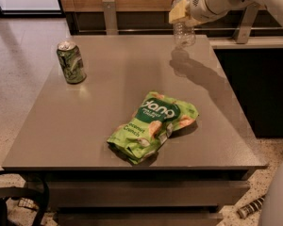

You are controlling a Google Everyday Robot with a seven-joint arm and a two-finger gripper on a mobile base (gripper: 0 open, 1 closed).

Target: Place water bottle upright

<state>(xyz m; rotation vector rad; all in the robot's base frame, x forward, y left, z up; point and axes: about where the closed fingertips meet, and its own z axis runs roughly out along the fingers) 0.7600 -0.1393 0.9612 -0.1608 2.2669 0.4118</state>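
A green snack bag lies flat on the near counter, a green drink can stands upright far left, and at the far right edge the end effector grips the upright water bottle around its upper part.

The water bottle is in the upper right of the frame, above the far edge of the counter. It is small, clear and ribbed, and it stands close to upright with its neck towards the top edge. The end effector clamps its upper half, with 1 tan finger across the front. The base is clear of the counter.
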